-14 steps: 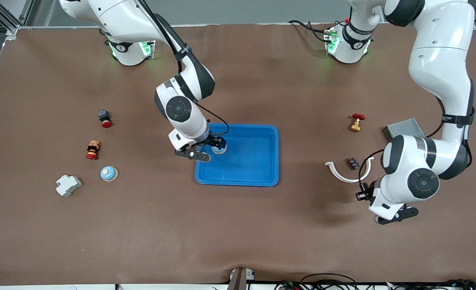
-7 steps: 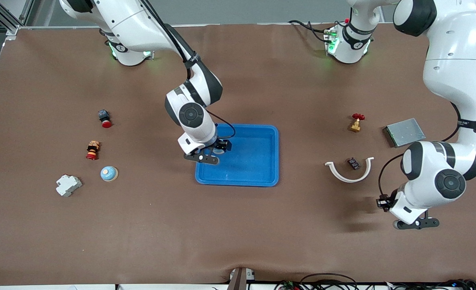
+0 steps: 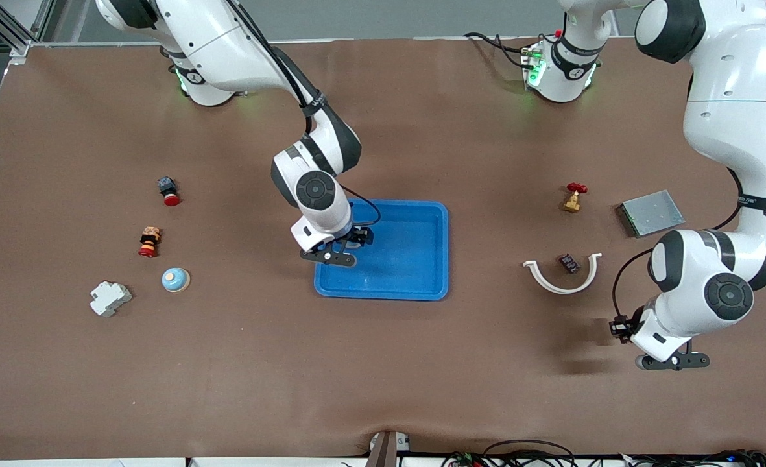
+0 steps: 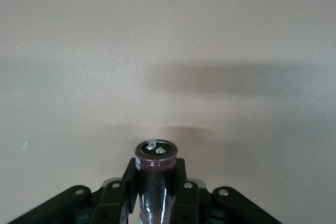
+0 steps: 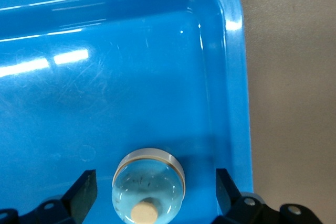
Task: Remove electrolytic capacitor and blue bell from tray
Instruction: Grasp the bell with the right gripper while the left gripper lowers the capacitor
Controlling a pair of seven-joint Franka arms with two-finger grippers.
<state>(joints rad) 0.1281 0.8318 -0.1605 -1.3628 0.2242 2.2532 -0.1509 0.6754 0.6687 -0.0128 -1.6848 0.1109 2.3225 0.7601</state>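
Observation:
A light-blue bell [image 5: 149, 184] with a tan button sits on the floor of the blue tray [image 3: 415, 259], close to the tray wall at the right arm's end. My right gripper [image 3: 351, 245] hangs right over the bell and is open. Its fingers [image 5: 84, 188] stand wide on either side without touching it. My left gripper [image 3: 618, 328] is shut on a dark cylindrical capacitor [image 4: 156, 156]. It holds the capacitor over bare brown table near the left arm's end. The capacitor's metal-terminal end points up toward the wrist.
A second light-blue bell [image 3: 176, 279], a white breaker [image 3: 110, 298], a red-and-yellow part [image 3: 150, 241] and a red push button [image 3: 168, 191] lie at the right arm's end. A white curved clip [image 3: 561, 277], a small dark part [image 3: 568, 263], a brass valve [image 3: 574, 196] and a grey box [image 3: 652, 212] lie at the left arm's end.
My left gripper has carried the capacitor away from the white clip, toward the left arm's end of the table. My right gripper has shifted slightly farther over the tray.

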